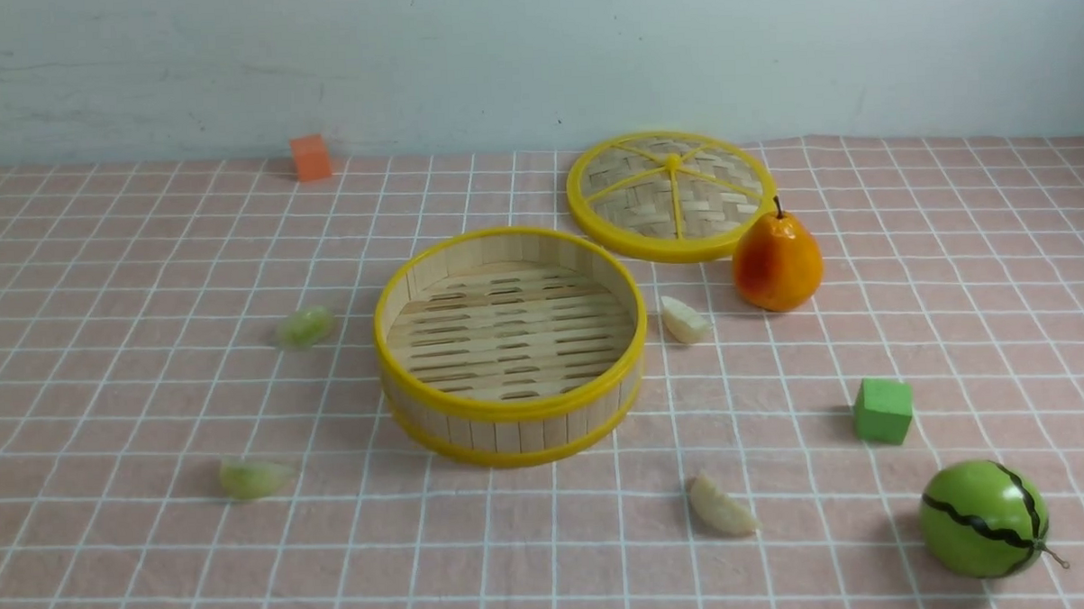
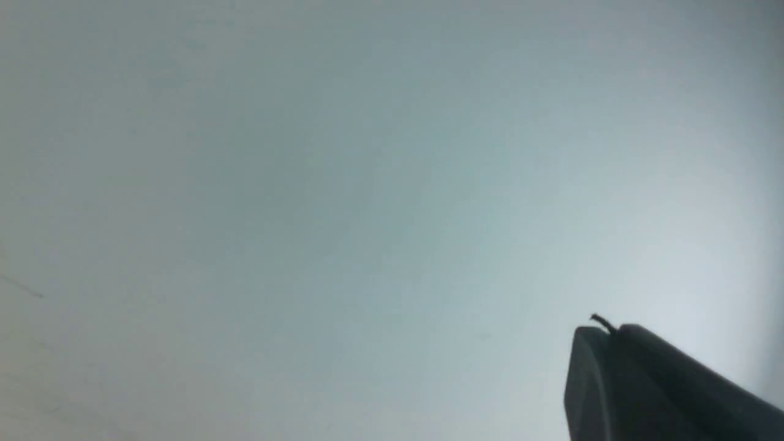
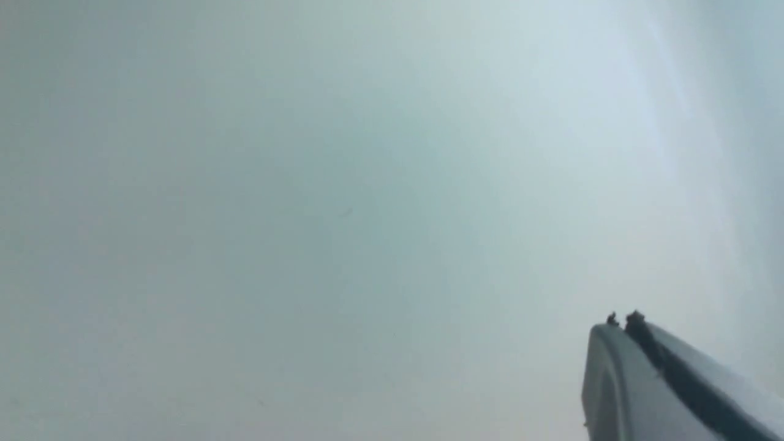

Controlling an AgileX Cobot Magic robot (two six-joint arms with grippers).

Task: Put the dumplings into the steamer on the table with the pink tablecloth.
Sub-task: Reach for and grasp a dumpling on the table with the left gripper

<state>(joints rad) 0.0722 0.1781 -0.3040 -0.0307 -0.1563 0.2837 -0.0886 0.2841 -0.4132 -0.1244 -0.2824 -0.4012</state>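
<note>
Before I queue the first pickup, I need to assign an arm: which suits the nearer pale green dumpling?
Probably the left: that dumpling lies left of the steamer, on the left arm's side, and the left gripper is empty.

On my table's pink tablecloth [image 1: 515, 558] (white-gridded) I see the steamer [image 1: 513, 432], two green dumplings [image 1: 256, 478] to its left, two cream dumplings [image 1: 723, 507] to its right, an orange block [image 1: 311, 157], the woven lid [image 1: 672, 196], a pear [image 1: 777, 260], a green cube [image 1: 883, 410] and a striped watermelon [image 1: 983, 519].
</note>
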